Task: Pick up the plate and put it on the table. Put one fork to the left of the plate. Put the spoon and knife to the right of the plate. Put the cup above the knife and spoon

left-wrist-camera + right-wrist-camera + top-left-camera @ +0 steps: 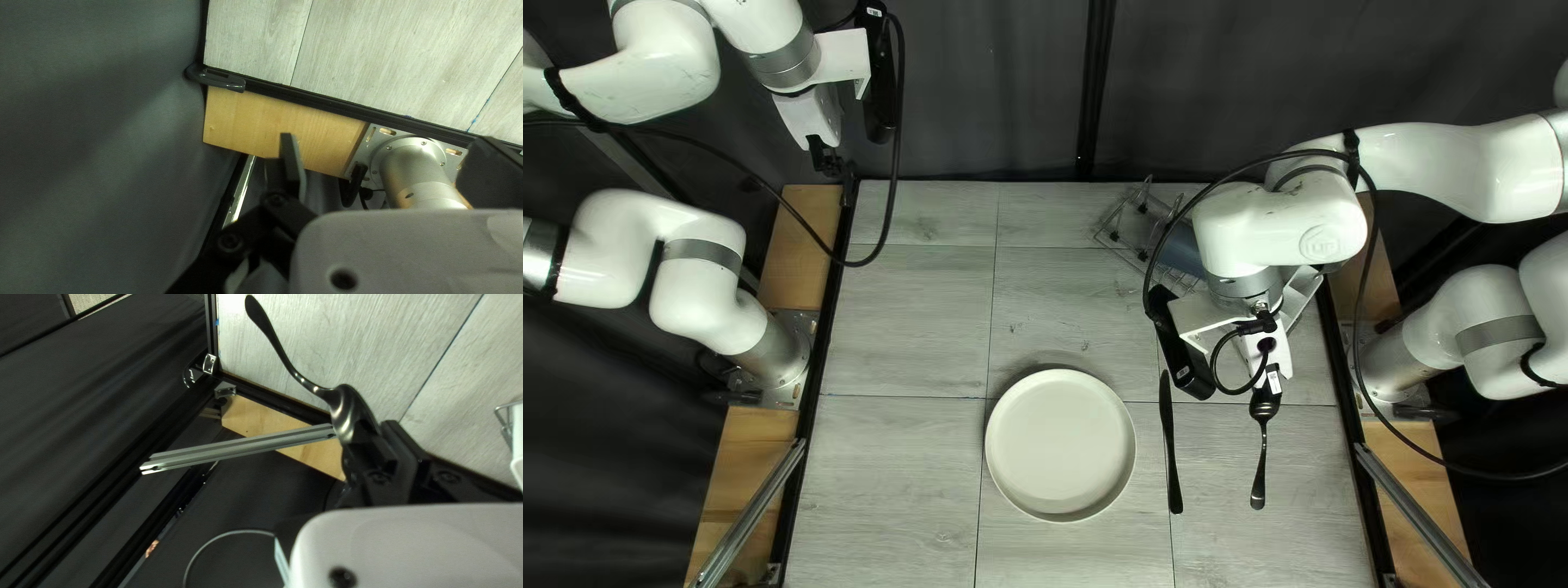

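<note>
"Spoon (1258,479) is seen at right; how is it held?"

"By its bowl, pinched in the right gripper (1271,389), handle aimed at the near edge."

"And the left gripper (832,166)?"

"Spread wide, it is held near the table's (904,468) far left corner."

"The plate (1060,444)?"

"Set near center, with the knife (1171,446) laid between plate and spoon."

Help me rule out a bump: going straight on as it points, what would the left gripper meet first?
Probably the tabletop near its far left corner; the left gripper points toward it, though depth is unclear.
</note>
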Action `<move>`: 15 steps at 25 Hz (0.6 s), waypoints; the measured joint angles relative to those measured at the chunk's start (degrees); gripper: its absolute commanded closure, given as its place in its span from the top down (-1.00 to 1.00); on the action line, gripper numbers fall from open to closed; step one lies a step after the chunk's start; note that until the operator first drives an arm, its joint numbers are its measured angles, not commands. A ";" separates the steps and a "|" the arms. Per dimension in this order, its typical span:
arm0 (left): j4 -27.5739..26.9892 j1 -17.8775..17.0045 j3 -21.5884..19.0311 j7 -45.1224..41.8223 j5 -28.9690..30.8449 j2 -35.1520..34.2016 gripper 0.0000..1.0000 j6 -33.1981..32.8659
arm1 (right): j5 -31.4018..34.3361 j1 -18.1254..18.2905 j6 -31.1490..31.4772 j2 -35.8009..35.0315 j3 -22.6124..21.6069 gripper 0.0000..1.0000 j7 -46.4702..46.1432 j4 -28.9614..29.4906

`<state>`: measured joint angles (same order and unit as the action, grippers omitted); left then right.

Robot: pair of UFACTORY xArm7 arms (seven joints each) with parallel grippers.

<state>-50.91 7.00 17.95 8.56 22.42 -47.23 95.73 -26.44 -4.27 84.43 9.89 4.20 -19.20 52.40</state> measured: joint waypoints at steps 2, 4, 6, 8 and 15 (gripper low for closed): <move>0.00 0.00 0.00 0.00 0.00 0.00 1.00 0.00 | -1.82 -0.31 -3.12 -0.90 -0.16 -1.00 -2.02 -1.47; 0.00 0.00 0.00 0.00 0.00 0.00 1.00 0.00 | -3.35 -0.72 -6.14 -1.70 -0.57 -1.00 -3.83 -3.02; 0.00 0.00 0.00 0.00 0.00 0.00 1.00 0.00 | -4.73 -1.09 -8.79 -2.84 -0.87 -1.00 -6.11 -4.53; 0.00 0.00 0.00 0.00 0.00 0.00 1.00 0.00 | -5.90 -1.29 -10.76 -4.71 -1.00 -1.00 -8.65 -5.38; 0.00 0.00 0.00 0.00 0.00 0.00 1.00 0.00 | -7.45 -0.57 -14.19 -11.47 -0.31 -1.00 -18.61 -5.76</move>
<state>-50.91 7.00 17.95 8.56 22.42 -47.23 95.73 -33.88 -4.84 70.24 -1.59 3.89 -37.81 46.64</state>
